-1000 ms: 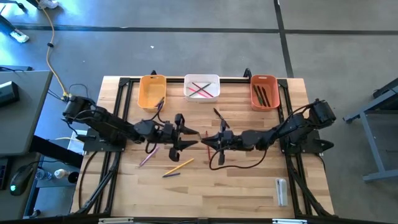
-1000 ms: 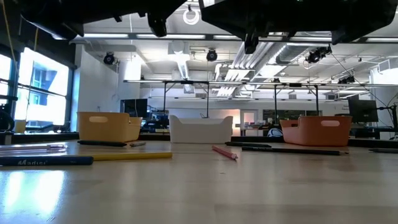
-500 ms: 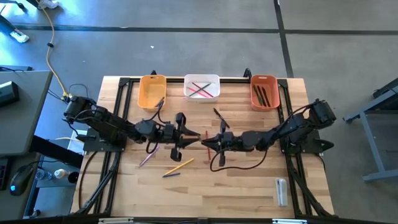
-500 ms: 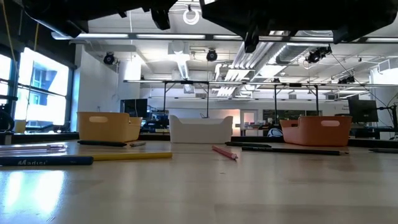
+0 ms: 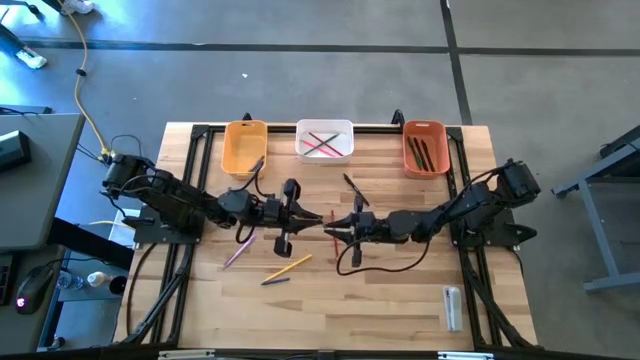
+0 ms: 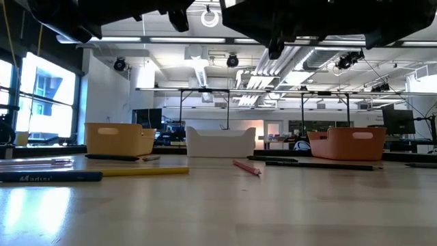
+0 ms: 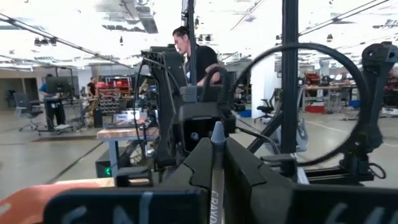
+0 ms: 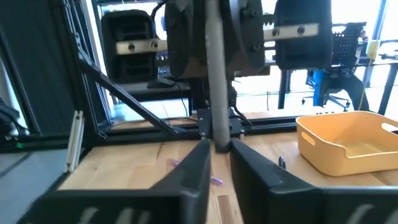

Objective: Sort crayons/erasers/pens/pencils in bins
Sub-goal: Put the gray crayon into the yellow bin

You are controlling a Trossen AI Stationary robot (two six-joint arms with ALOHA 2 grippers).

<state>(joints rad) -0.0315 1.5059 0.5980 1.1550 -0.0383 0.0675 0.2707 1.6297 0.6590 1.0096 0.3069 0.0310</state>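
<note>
Handover mid-table, in front of the white bin [image 5: 325,140]. Left gripper [image 5: 303,217] has its jaws clamped on a grey crayon [image 7: 215,163]. Right gripper [image 5: 335,231] meets it tip to tip; the crayon stands between its fingers [image 8: 193,168], and I can't tell whether they grip or just bracket it.

Risks, judged:
- Both pinching and either arm pulls: the crayon snaps or twists out.
- Left's pinch sits near the crayon's end, so a sideways tug could pivot it loose; it'd fall to the table [image 5: 400,290] near the yellow pencil [image 5: 289,265], short of the yellow-orange bin [image 5: 243,148].
</note>
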